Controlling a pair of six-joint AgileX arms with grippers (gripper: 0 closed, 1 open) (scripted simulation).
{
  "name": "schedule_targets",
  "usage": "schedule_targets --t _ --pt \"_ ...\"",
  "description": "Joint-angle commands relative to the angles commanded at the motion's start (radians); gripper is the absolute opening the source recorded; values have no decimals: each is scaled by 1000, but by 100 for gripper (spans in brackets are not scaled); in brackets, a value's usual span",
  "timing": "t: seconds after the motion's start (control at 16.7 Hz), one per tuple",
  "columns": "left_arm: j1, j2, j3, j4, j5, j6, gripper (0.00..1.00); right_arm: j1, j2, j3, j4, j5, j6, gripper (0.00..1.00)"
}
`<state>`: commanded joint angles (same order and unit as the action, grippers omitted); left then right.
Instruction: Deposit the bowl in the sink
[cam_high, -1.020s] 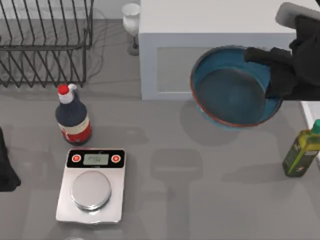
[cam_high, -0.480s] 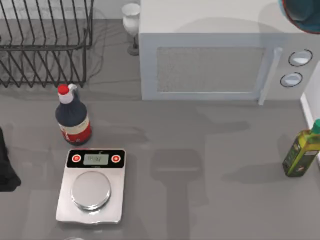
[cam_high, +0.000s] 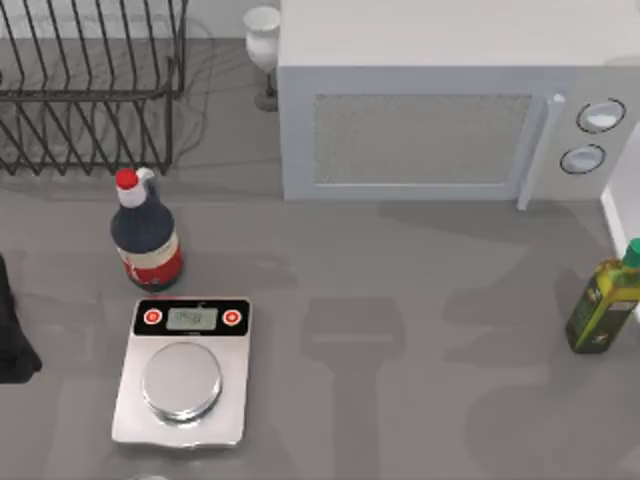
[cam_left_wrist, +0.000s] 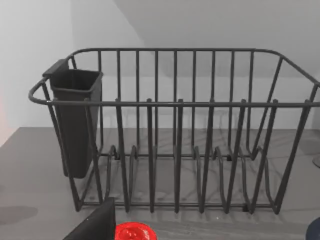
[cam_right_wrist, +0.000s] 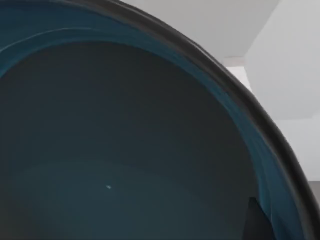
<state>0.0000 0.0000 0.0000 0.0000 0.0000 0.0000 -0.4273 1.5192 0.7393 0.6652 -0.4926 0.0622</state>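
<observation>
Bowl (cam_right_wrist: 125, 150): seen close in the right wrist view, glossy teal-blue inside under a dark curving rim, with pale wall behind it. Whether the right gripper's fingers are clamped on it cannot be told.

Left arm: a dark shape at the table's left edge (cam_high: 12, 335) in the top view, beside the scale. Its fingers' state cannot be told.

Dish rack (cam_left_wrist: 175, 130): black wire, empty slots, a dark cutlery cup (cam_left_wrist: 75, 122) hung on one end; stands far left on the grey table (cam_high: 400, 350).

Sauce bottle (cam_high: 147, 232): dark, red cap, upright, between the rack and the scale.

Kitchen scale (cam_high: 185, 370): near left, round steel plate, two red buttons beside its display.

Microwave (cam_high: 450, 110): white, far side, centre to right, door closed, two round knobs (cam_high: 592, 135) at its right end.

Glass (cam_high: 264, 40): white, stemmed, far side, between rack and microwave.

Oil bottle (cam_high: 603, 305): green, upright at the right edge.
</observation>
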Motion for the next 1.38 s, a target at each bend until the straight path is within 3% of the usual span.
schedule_targets --t 0.3,0.9,1.38 --pt "0 0 0 0 0 0 100 -93 -24 -134 226 -9 -42 0" --pt "0 0 0 0 0 0 100 -97 47 -148 310 -11 -42 0" --pt "0 0 0 0 0 0 100 -107 510 -210 864 -6 -49 0"
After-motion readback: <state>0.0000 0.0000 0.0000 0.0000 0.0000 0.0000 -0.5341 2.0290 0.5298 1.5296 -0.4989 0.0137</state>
